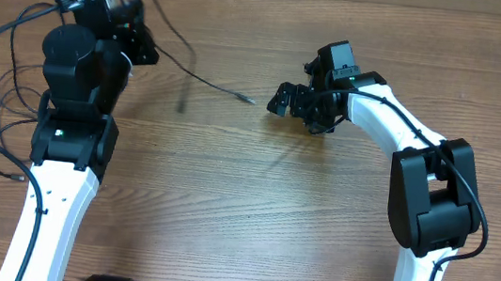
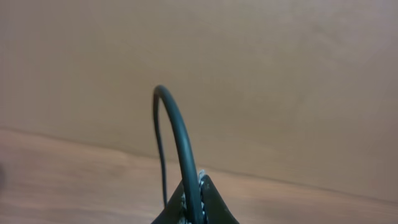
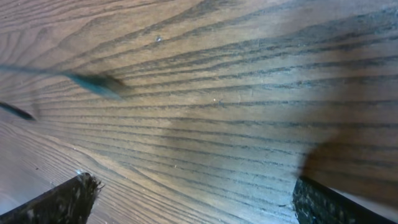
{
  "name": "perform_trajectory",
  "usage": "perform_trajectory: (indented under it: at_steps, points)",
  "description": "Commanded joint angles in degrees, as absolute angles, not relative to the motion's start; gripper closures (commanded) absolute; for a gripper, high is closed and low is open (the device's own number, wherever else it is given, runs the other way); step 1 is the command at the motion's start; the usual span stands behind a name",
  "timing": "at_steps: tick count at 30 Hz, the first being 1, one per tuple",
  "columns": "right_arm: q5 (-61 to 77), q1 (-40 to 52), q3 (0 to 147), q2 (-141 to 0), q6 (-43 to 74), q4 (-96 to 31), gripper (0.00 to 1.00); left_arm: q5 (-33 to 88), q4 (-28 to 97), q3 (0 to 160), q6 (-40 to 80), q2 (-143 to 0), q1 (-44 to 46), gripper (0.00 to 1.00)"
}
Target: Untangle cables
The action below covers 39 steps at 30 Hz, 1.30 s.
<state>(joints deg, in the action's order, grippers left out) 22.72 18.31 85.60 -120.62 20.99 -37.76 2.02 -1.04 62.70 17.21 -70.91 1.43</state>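
A thin black cable (image 2: pixel 180 134) arches hoop-like from the clenched left jaws; right jaws stand released.

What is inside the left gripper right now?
A thin black cable, pinched in the shut left gripper; it arches up and drops behind. The stretch inside the grip is covered, and its ends lie outside the wrist view.
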Motion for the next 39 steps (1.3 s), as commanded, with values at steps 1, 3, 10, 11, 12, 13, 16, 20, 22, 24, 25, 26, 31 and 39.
perform_trajectory:
  at_steps: [1, 3, 10, 11, 12, 13, 16, 20, 22, 24, 25, 26, 31, 39]
  points:
    - [22.28, 18.37, 85.78, -120.88, 21.23, -37.04, 0.0, -6.13, -2.55, 63.88, 4.05, -70.02, 1.39, 0.95]
    - [22.31, 18.37, 85.78, -120.88, 21.23, -35.92, 0.0, -6.46, -3.09, 63.88, 0.05, -70.06, 0.86, 0.95]
    - [22.79, 18.37, 85.78, -120.88, 21.26, -35.16, 0.0, -5.69, -3.29, 63.88, -4.75, -72.47, -5.15, 0.96]
    - [22.79, 18.37, 85.78, -120.88, 21.26, -35.16, 0.0, -4.97, -3.29, 63.88, -4.78, -73.08, -6.17, 0.96]
    - [22.79, 18.37, 85.78, -120.88, 21.26, -35.16, 0.0, -4.03, -3.29, 63.88, -4.78, -73.91, -7.4, 0.96]
    - [22.81, 18.37, 85.78, -120.88, 21.26, -35.18, 0.0, -3.4, -3.29, 63.88, -4.78, -74.59, -8.32, 0.96]
    - [23.51, 18.37, 85.78, -120.88, 21.26, -35.18, 0.0, -2.94, -3.29, 63.88, -4.75, -77.17, -11.38, 0.96]
    - [23.7, 18.37, 85.78, -120.88, 21.28, -35.18, 0.0, -2.94, -2.81, 63.88, -4.75, -80.16, -15.27, 0.96]
    - [24.6, 18.37, 85.8, -120.88, 21.28, -35.16, 0.0, -2.96, -2.31, 63.88, -4.75, -81.3, -17.23, 0.96]
    - [25.36, 18.31, 85.8, -120.88, 21.26, -35.14, 0.0, -2.98, -1.56, 63.88, -4.75, -82.11, -19.18, 0.96]
    - [25.74, 18.31, 85.8, -120.88, 21.28, -35.11, 0.0, -2.98, -1.13, 63.88, -4.75, -82.39, -20.12, 0.95]
    - [25.78, 18.26, 85.8, -120.88, 21.28, -35.09, 0.0, -3.05, -0.54, 63.88, -4.75, -82.7, -21.26, 0.95]
    - [25.78, 18.26, 85.86, -120.88, 22.57, -35.09, 0.0, -3.18, 2.74, 63.88, -4.73, -83.64, -27.09, 0.94]
    - [25.78, 18.26, 85.86, -120.88, 22.74, -35.09, 0.0, -3.22, 9.98, 63.86, -4.73, -83.94, -34.17, 0.88]
